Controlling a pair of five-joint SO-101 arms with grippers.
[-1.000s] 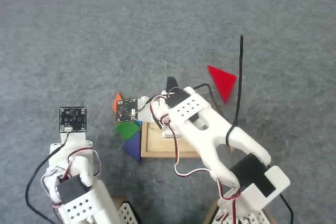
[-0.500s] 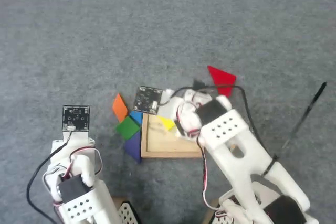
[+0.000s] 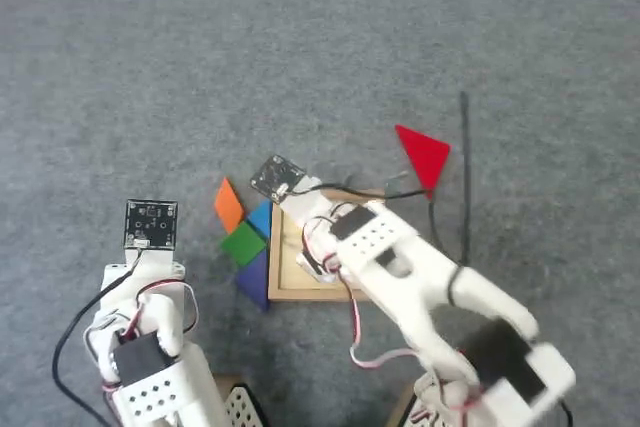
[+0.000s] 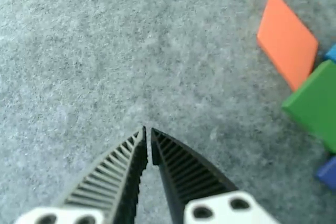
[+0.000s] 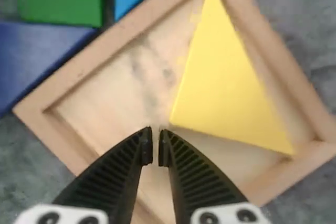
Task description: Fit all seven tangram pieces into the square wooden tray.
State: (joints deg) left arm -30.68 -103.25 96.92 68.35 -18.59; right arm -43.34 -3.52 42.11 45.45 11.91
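Six pieces counted, one tray (image 3: 275, 259). My left end effector (image 4: 148, 140) hangs pinched closed, empty, over bare table (image 3: 120, 97). Orange piece (image 3: 228, 205), green piece (image 3: 242, 243), light blue piece (image 3: 261, 217) and dark blue piece (image 3: 254, 277) crowd the tray's left rim. Yellow piece (image 5: 226, 93) lies inside, by my right end effector (image 5: 155, 140), narrow, empty. Red piece (image 3: 425, 155) sits apart, free room around.

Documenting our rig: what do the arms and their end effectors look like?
The left arm and right arm are white plastic with black servos and red and black cables. The left end effector and right end effector have black ridged fingers.

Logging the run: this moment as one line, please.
yellow triangle in wooden tray | right jaws shut over tray | left jaws shut over carpet
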